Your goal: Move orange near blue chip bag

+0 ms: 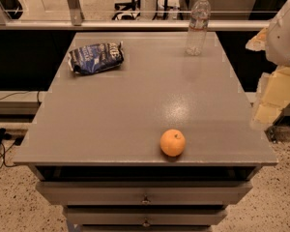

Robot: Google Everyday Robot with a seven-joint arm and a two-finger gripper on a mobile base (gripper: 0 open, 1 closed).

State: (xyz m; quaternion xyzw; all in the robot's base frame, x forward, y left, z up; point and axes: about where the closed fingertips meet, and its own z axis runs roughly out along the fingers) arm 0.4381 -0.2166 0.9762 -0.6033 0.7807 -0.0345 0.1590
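The orange (172, 142) is a small round bright-orange fruit lying near the front edge of the grey table (135, 105), right of centre. The blue chip bag (95, 57) is a crumpled dark-blue foil bag with white lettering, lying at the far left of the table top. The two are far apart, on a diagonal across the table. My gripper (269, 108) hangs off the table's right edge, to the right of and above the orange, touching nothing. It holds nothing that I can see.
A clear plastic water bottle (197, 25) stands upright at the far right of the table. Drawers (145, 192) sit below the table's front edge. A rail and glass partition (135, 23) run behind the table. Cables (0, 149) lie on the floor at left.
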